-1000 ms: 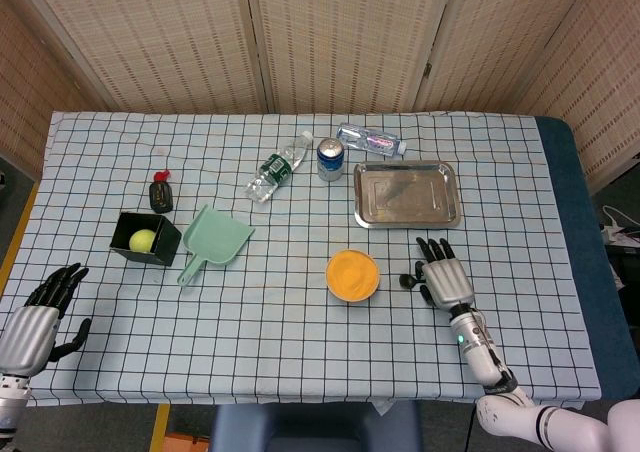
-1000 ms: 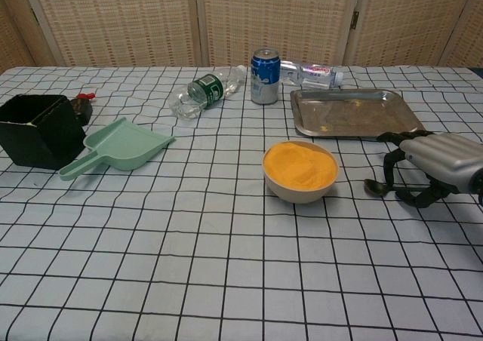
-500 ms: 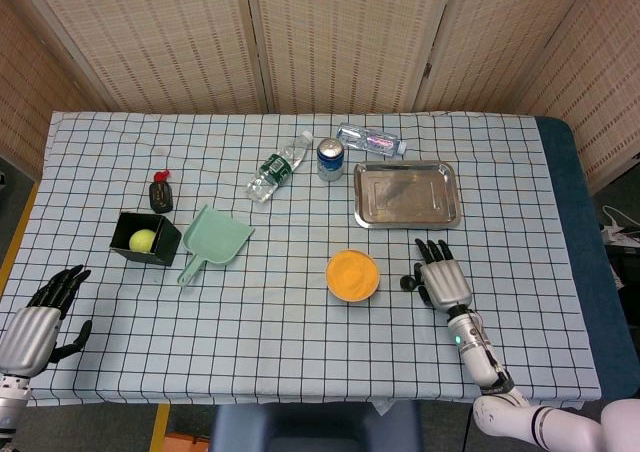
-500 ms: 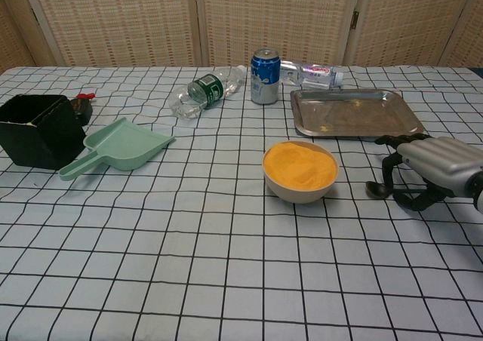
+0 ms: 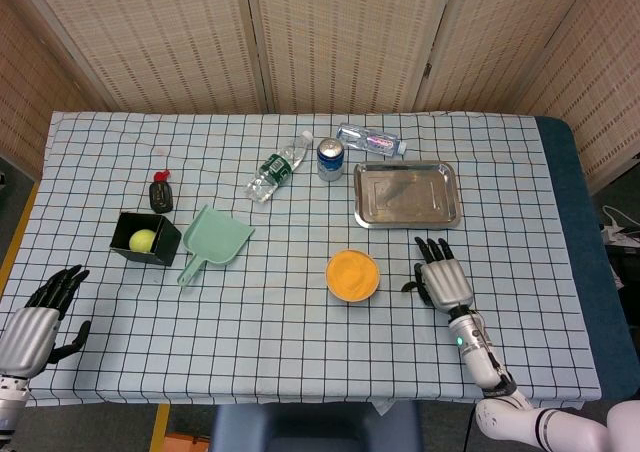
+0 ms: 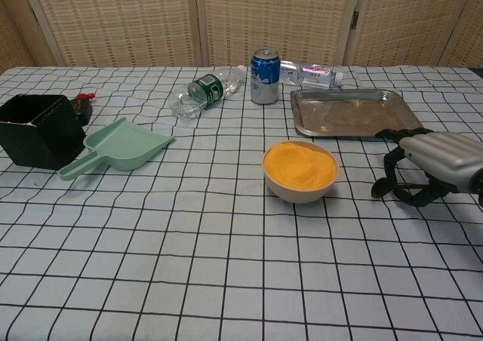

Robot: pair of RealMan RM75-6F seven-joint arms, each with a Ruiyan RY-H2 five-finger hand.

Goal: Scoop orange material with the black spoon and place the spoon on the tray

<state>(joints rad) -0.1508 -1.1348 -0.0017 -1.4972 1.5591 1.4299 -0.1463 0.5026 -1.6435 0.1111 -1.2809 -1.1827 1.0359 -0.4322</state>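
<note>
Left hand (image 5: 38,322) at near counter edge, fingers apart, holding nothing. Right hand (image 6: 434,162) curled around black spoon (image 6: 381,186), spoon head just off the counter (image 6: 226,265), right of orange-filled bowl (image 6: 299,171). Tray (image 6: 355,113) beyond, blue can (image 6: 265,76) farther back.

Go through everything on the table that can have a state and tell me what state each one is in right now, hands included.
bowl: upright, full of orange material
black spoon: held by the right hand, not yet in the bowl
tray: flat, nothing on it
soda can: upright
green-label bottle: on its side
clear bottle: on its side
black box: open, holds a yellow-green ball
right hand: gripping the spoon
left hand: holds nothing
</note>
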